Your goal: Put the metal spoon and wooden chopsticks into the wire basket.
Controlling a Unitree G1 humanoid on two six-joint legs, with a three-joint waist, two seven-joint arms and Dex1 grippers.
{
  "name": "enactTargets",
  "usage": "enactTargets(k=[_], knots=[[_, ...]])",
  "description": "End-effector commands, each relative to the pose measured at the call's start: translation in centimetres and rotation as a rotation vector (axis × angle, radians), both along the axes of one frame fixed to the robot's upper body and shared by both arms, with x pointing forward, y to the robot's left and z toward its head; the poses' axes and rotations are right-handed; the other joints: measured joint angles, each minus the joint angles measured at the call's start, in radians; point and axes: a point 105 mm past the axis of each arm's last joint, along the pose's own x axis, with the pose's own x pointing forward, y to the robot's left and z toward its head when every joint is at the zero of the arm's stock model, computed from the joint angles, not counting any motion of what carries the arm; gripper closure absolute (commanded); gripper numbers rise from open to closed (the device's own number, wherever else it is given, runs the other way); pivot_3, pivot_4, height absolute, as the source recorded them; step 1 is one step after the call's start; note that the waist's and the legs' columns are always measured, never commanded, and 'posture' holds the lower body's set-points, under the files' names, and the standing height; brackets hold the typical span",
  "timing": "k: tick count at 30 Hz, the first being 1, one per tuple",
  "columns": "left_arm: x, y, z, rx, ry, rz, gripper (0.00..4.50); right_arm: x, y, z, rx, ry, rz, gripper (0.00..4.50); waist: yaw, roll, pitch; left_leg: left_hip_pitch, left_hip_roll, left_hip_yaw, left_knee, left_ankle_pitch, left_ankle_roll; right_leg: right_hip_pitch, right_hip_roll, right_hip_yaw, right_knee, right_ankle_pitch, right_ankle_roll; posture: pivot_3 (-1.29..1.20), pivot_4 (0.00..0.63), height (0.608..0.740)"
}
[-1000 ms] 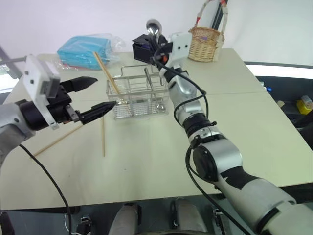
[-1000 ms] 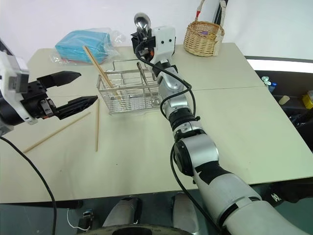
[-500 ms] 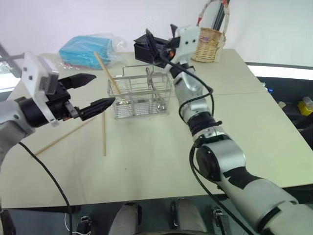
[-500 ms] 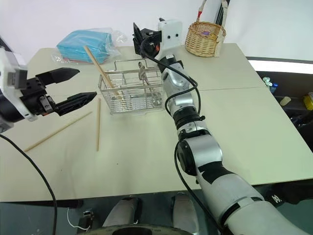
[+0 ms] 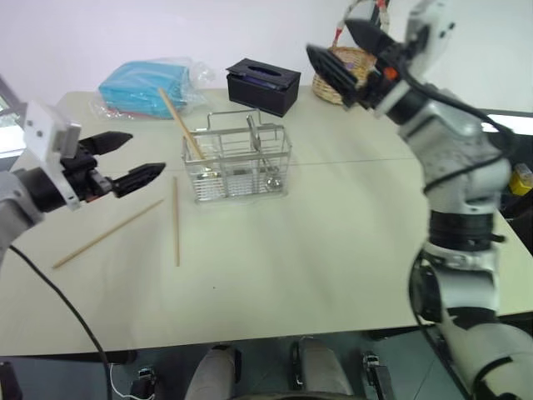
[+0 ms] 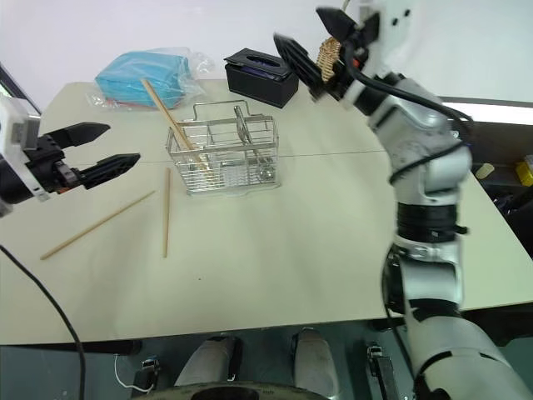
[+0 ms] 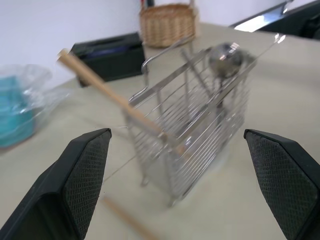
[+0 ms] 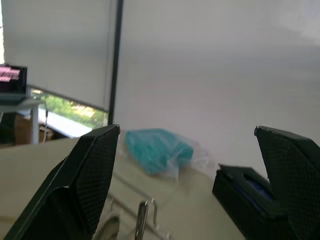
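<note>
1. Wooden chopsticks (image 5: 176,218) are lying loose on the table (image 5: 316,242), two of them just beside the wire basket (image 5: 237,162); a third is leaning inside.
2. The left gripper (image 5: 133,158), fingers spread and empty, should be dropping low to pinch one mid-length.
3. The metal spoon (image 7: 224,58) is sitting in the basket.
4. The right gripper (image 5: 354,54) is hovering high beyond, open and empty.

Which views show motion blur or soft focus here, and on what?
Left eye view: the right gripper is smeared by motion, while the wire basket stays crisp. Left wrist view: the wire basket and the chopstick leaning in it are soft. Right wrist view: the blue bag and black tissue box are hazy.
</note>
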Motion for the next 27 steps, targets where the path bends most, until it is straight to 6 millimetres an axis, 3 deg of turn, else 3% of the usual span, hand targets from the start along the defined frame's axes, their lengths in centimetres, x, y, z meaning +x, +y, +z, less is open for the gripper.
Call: enactTargets(k=[1,7,10,20,27], knots=[[0.3,2.2,-0.5,0.097,0.021,0.022,0.00,-3.9,0.2,-1.8,-0.158,0.034,0.145,0.07,0.003,0.000,0.000,0.000,0.000,0.000,-0.001,0.000,0.000,0.000,0.000,0.000,-0.001,0.000,0.000,0.00,0.150,0.661],[0.5,4.5,-4.0,0.228,0.151,-0.016,0.00,-8.4,-0.9,-9.0,-0.393,0.224,0.261,0.07,0.017,0.000,0.000,-0.001,0.001,0.002,-0.002,0.000,0.001,0.002,-0.004,-0.001,-0.008,0.000,0.000,0.00,0.150,0.661],[1.0,5.5,-5.6,0.285,0.202,-0.029,0.00,-9.3,-1.6,-11.1,-0.454,0.265,0.256,0.07,0.030,-0.001,0.000,-0.001,0.000,0.004,-0.001,-0.001,0.001,0.003,-0.007,-0.001,-0.009,0.000,0.000,0.00,0.150,0.661],[5.0,5.9,-8.6,0.359,0.300,-0.070,0.00,-9.5,-1.8,-11.5,-0.422,0.270,0.184,0.07,0.055,-0.006,-0.002,-0.002,0.000,0.003,0.001,-0.001,0.001,0.002,-0.008,-0.003,-0.009,0.001,0.002,0.00,0.150,0.661],[7.1,5.2,-12.2,0.369,0.383,-0.065,0.00,-9.7,-2.4,-11.0,-0.400,0.280,0.122,0.07,0.054,-0.009,-0.004,-0.003,-0.002,0.004,0.001,-0.002,0.003,0.003,-0.009,-0.003,-0.009,0.002,0.004,0.00,0.150,0.661]])
